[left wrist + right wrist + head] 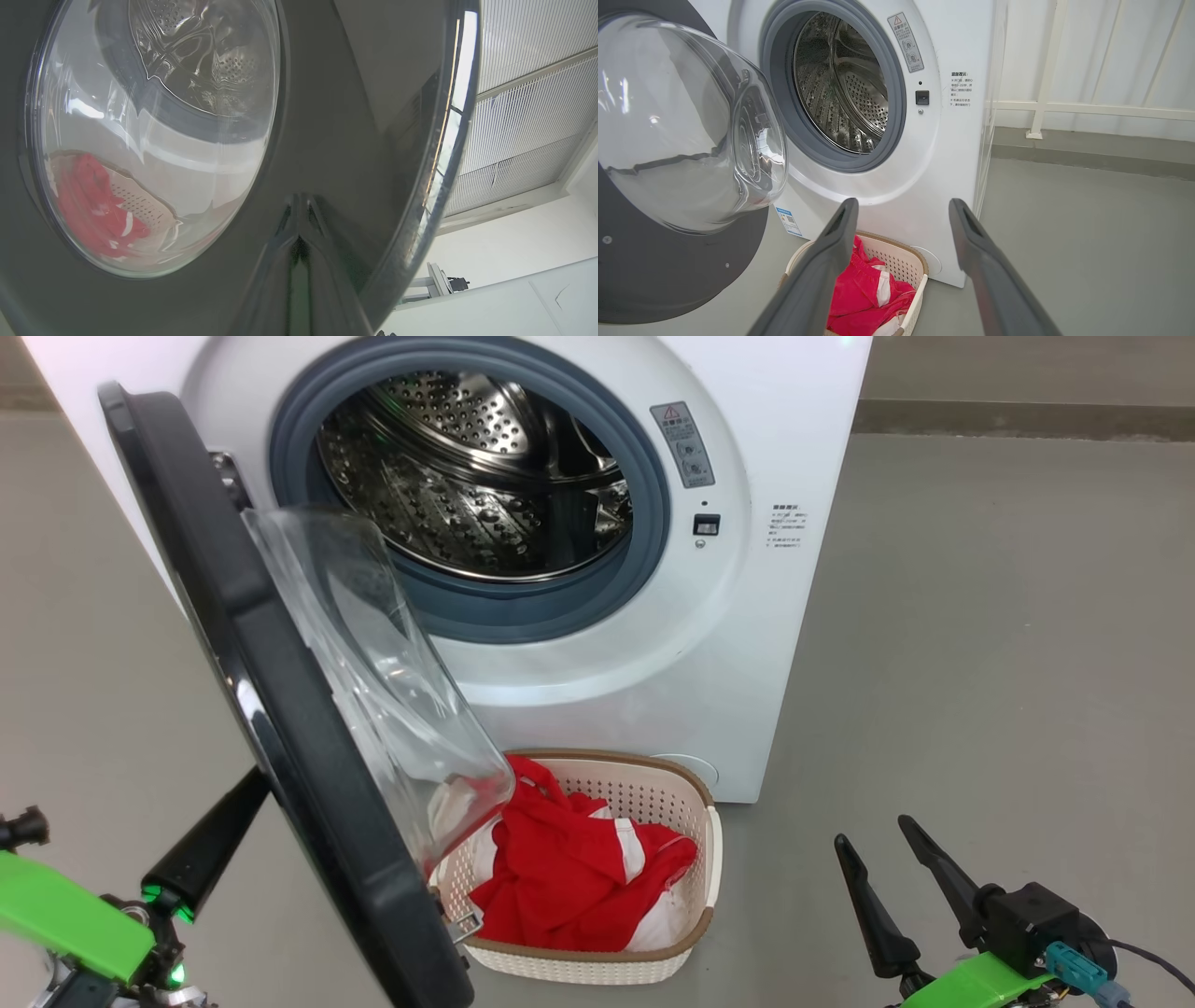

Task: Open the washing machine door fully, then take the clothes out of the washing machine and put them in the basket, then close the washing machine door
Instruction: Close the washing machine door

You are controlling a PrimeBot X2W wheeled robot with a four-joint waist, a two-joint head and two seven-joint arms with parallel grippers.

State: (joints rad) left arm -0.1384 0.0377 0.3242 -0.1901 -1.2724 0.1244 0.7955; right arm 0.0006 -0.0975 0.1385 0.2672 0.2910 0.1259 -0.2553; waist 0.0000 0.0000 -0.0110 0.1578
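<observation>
The white washing machine [766,448] stands with its steel drum [467,467] showing no fabric. The washing machine door [280,709], black rim and clear glass bowl, swings out to the left, partly over the basket. Red and white clothes [569,877] lie in the cream basket [695,859] on the floor below the opening. My left gripper [247,793] is shut, its tips against the door's [327,116] black outer face; the left gripper [299,238] meets its own reflection there. My right gripper [870,831] hangs open and holds nothing, right of the basket. In the right wrist view, the right gripper [903,205] points at the machine's front above the basket [915,266] and clothes [864,289].
Grey floor [1008,663] stretches to the right of the machine. A white railing [1064,107] runs along the wall behind it. The door's lower rim hangs close over the basket's left end.
</observation>
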